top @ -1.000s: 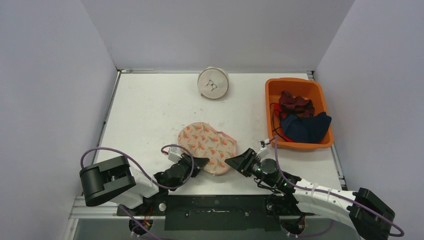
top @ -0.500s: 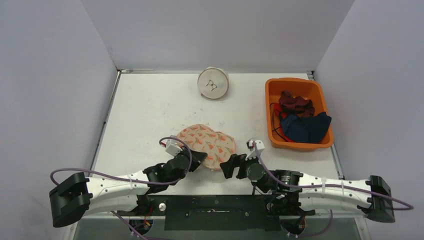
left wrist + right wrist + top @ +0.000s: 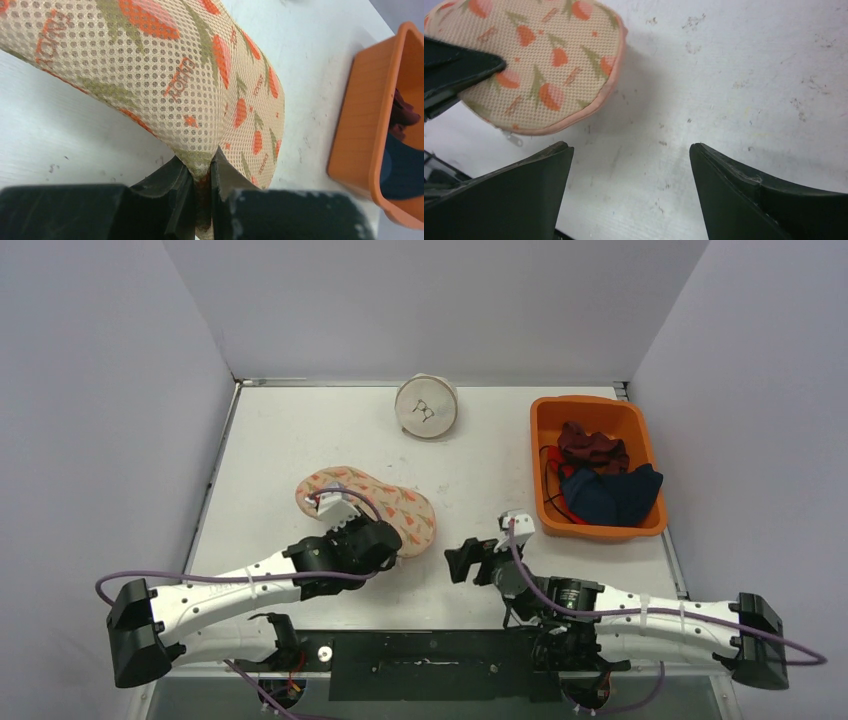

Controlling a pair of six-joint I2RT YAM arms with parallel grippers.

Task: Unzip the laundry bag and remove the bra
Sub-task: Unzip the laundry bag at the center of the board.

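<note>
**A:** What sits around the laundry bag (image 3: 368, 502)?

**B:** It is held up over the table (image 3: 290, 435), left of centre. A round white case (image 3: 427, 406) stands at the far edge, well apart from it. An orange bin (image 3: 585, 400) is at the far right, also well apart.

**A:** Anything in the way?

**B:** From above, the left arm (image 3: 230, 585) covers the bag's near edge. The left jaws are clamped together on that rim, and the wrist view shows mesh pinched between them. The right jaws stand wide apart with nothing in them, over bare table just right of the bag and not touching it.

**A:** And the zip?

**B:** A small metal pull (image 3: 512, 138) hangs at the bag's near rim. I cannot tell whether the zip is open.

**A:** What is in the containers?

**B:** The bin holds a dark red garment (image 3: 592, 447) at the far end and a navy one (image 3: 612, 495) nearer. A thin dark strap (image 3: 549, 485) trails along the left wall. The bag's mesh — beige with an orange fruit print — hides whatever is inside, bra included. The white case shows only a dark mark on its face.
</note>
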